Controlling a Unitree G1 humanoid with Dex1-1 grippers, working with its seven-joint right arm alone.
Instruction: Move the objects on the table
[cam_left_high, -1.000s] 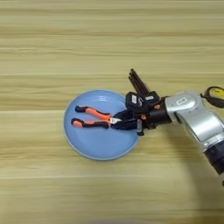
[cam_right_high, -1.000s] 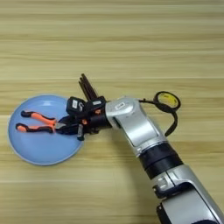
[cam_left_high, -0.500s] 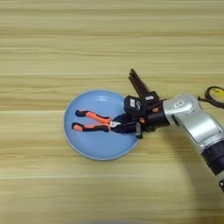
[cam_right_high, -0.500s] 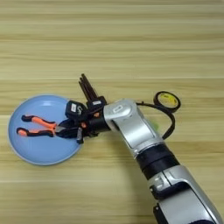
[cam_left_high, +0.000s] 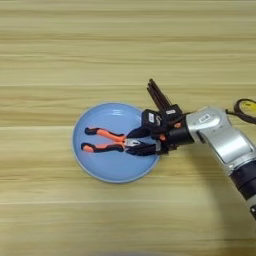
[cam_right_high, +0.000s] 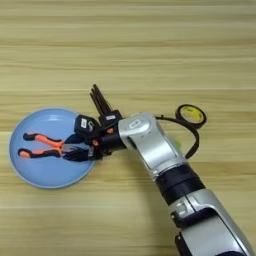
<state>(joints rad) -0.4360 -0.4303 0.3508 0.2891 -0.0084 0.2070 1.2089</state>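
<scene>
Pliers (cam_left_high: 107, 141) lay inside your plate (cam_left_high: 100, 167) near the desk's (cam_left_high: 60, 60) middle, claw (cam_left_high: 141, 141) releasing their nose, hex-key set (cam_left_high: 161, 99) touching behind; dragging risked tipping the plate.

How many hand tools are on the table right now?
2. The pliers lie in the blue plate, with the hand at their nose. The hex-key set lies just beyond the plate's right rim, partly hidden by the hand.

Silver right forearm stretched leftward from lower right, black-fingered hand (cam_left_high: 134, 141) low, fingers seemingly slightly parted.
</scene>
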